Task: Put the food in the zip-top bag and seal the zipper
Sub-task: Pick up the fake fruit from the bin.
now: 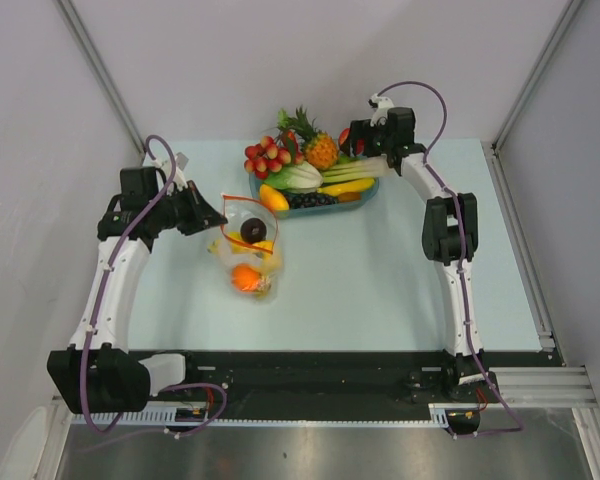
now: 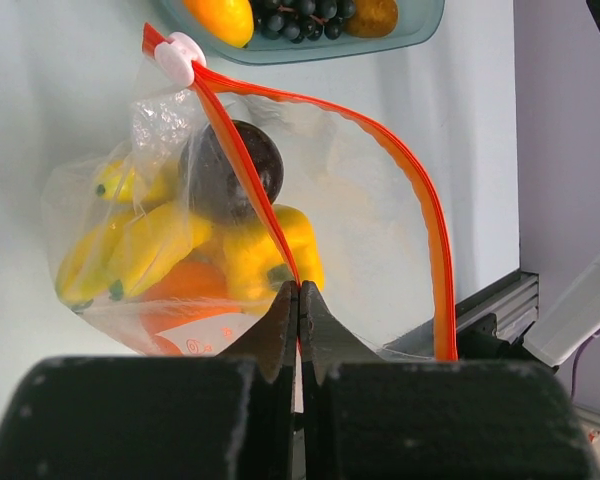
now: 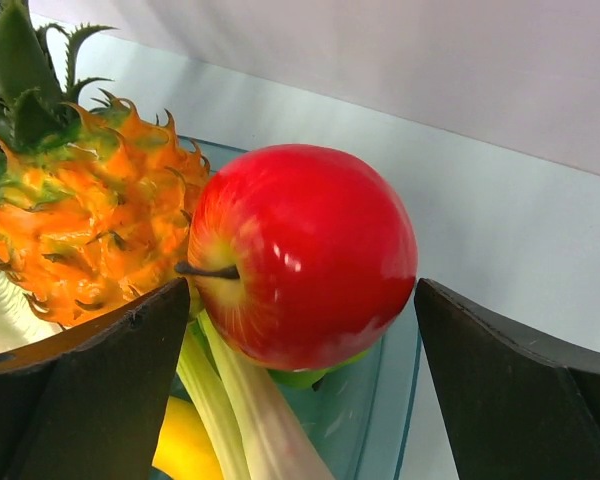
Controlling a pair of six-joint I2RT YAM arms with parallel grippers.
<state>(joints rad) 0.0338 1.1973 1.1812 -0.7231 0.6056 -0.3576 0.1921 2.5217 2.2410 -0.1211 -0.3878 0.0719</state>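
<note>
The clear zip-top bag (image 1: 248, 250) lies left of centre on the table with its mouth gaping. Inside it I see a yellow banana bunch (image 2: 130, 245), a round orange (image 2: 180, 285) and a dark round fruit (image 2: 230, 170). The red-orange zipper (image 2: 420, 190) arcs around the mouth, with a white slider (image 2: 183, 55) at its far end. My left gripper (image 2: 300, 292) is shut on the near zipper edge. My right gripper (image 3: 302, 285) hangs open over the tray, its fingers (image 3: 510, 370) either side of the red apple (image 3: 300, 255), a gap showing on the right.
The blue-tinted fruit tray (image 1: 365, 190) stands at the back, holding a pineapple (image 1: 320, 150), a red berry cluster (image 1: 265, 157), celery, grapes and other toy produce. The pineapple (image 3: 90, 220) sits right beside the apple. Walls enclose the table at the back and sides.
</note>
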